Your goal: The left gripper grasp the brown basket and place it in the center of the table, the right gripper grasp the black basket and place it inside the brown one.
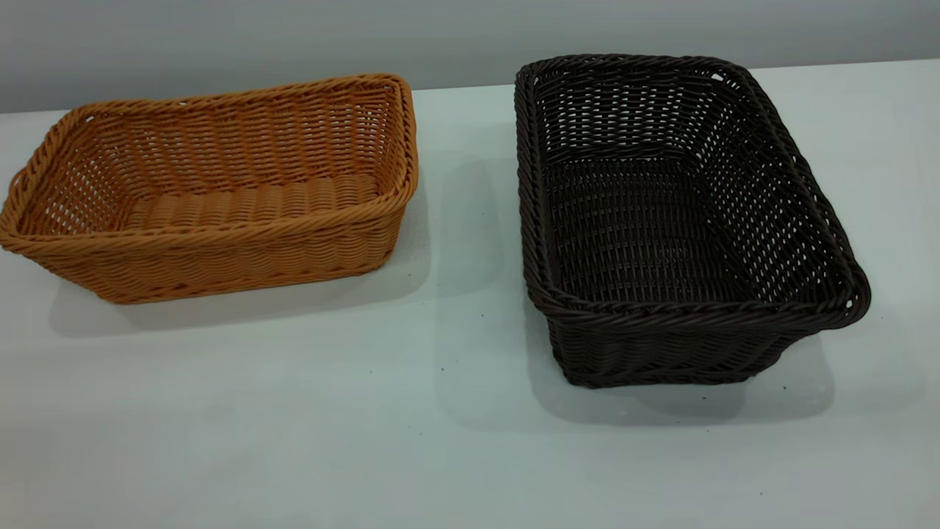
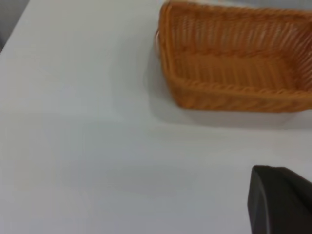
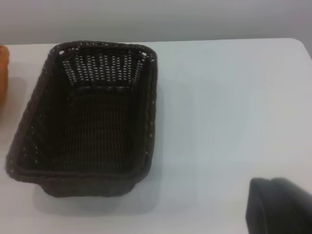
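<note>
Brown basket (image 1: 209, 191) beside black basket (image 1: 675, 220)

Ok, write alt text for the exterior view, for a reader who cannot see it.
Two empty woven baskets stand apart on a white table: the brown basket at the left, its long side facing the camera, and the black basket at the right, its short end facing the camera. No robot arm shows in this view.

The worktop (image 1: 455, 441) is white and flat, with a few tiny dark specks on it. Two baskets sit right on it, side by side and apart, with a bare white strip between them. The brown basket (image 1: 213, 191) stands on the left, with a long side to the front. The black basket (image 1: 675, 220) stands on the right (a short end faces the front). Both stand upright, open side up, and each drops a soft shadow on the worktop.
</note>
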